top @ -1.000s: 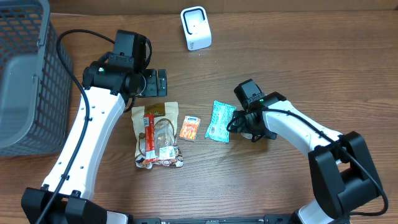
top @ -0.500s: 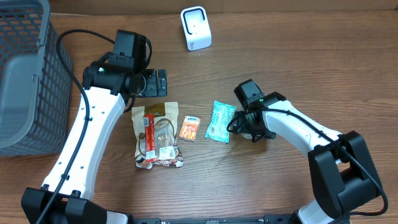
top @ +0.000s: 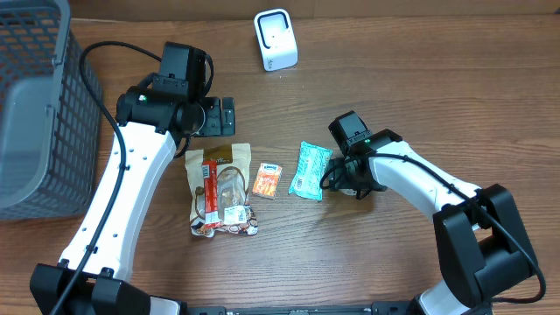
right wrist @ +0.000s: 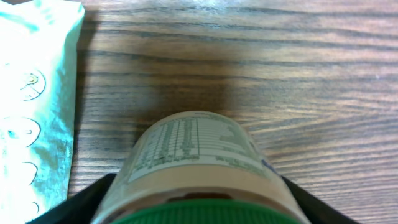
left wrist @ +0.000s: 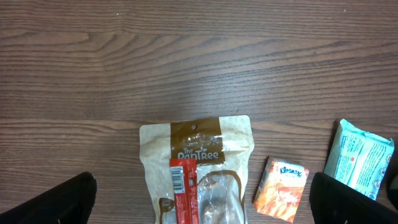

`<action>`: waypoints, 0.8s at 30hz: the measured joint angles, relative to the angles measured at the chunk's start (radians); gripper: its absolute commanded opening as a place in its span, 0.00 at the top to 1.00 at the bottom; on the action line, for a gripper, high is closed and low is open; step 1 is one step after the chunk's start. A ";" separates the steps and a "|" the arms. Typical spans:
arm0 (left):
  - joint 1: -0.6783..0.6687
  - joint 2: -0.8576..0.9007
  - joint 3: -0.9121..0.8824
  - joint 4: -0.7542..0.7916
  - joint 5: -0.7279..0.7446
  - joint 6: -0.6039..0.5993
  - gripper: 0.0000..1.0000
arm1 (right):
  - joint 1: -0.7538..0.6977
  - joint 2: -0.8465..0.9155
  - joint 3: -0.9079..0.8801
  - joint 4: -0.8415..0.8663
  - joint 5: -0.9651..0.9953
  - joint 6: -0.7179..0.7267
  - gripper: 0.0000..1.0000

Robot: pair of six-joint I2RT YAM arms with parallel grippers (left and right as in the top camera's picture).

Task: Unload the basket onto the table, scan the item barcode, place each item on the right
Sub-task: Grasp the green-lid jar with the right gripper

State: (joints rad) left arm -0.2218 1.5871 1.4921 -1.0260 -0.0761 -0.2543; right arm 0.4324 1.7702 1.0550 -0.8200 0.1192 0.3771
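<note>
Right, we have the right gripper (top: 346,179) open around the green-lidded bottle (right wrist: 196,155), lid toward the wrist, just beside the mint packet (top: 311,171), and the scanner (top: 276,39) sits well apart, farther up the table (top: 437,79) toward our left.

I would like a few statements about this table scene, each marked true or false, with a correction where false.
1. The left gripper is open and holds nothing. True.
2. The red bar lies on the brown pouch. True.
3. The white scanner stands inside the grey basket. False: it stands on the table, apart from the basket.
4. The right gripper is closed. False: it is open around a green-capped bottle.
</note>
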 measured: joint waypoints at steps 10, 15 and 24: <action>0.000 0.000 0.000 0.000 0.000 0.000 0.00 | 0.000 0.003 0.047 -0.098 -0.009 0.063 0.13; 0.000 0.000 0.000 0.000 0.000 0.000 0.00 | 0.000 0.004 0.074 -0.125 -0.011 0.155 0.18; 0.000 0.000 0.000 0.000 0.000 0.000 0.00 | 0.000 0.004 0.066 -0.059 -0.011 0.245 0.21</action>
State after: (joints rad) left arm -0.2218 1.5871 1.4921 -1.0260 -0.0765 -0.2543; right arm 0.4324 1.7741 1.1210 -0.8787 0.1085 0.6216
